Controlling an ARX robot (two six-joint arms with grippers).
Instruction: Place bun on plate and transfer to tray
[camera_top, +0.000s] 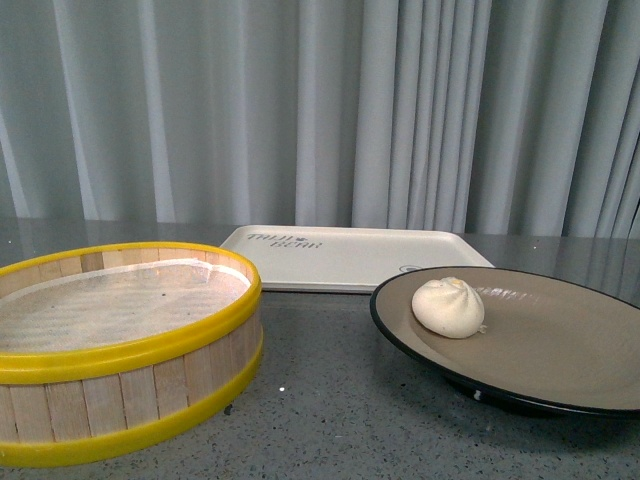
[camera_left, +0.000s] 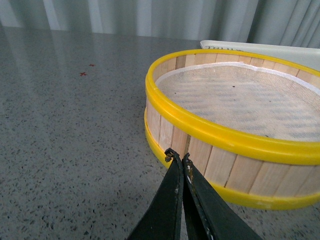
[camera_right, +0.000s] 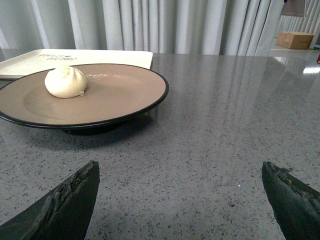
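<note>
One bun (camera_top: 448, 307) sits left of centre on the plate (camera_top: 560, 350) at lower right of the front view, tray (camera_top: 350, 255) behind it on the counter (camera_top: 340, 400); left claw (camera_left: 178, 156) clenched empty, right claw (camera_right: 179, 164) spread wide.

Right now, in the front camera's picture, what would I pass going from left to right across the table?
steamer basket → tray → bun → plate, with the bun sitting on its left part.

I see a speckled, glossy stone-like table (camera_top: 330, 400), a wooden-slat steamer basket (camera_top: 120, 385) (yellow rims, cloth liner), and a matt doughy bun (camera_top: 448, 307).
</note>
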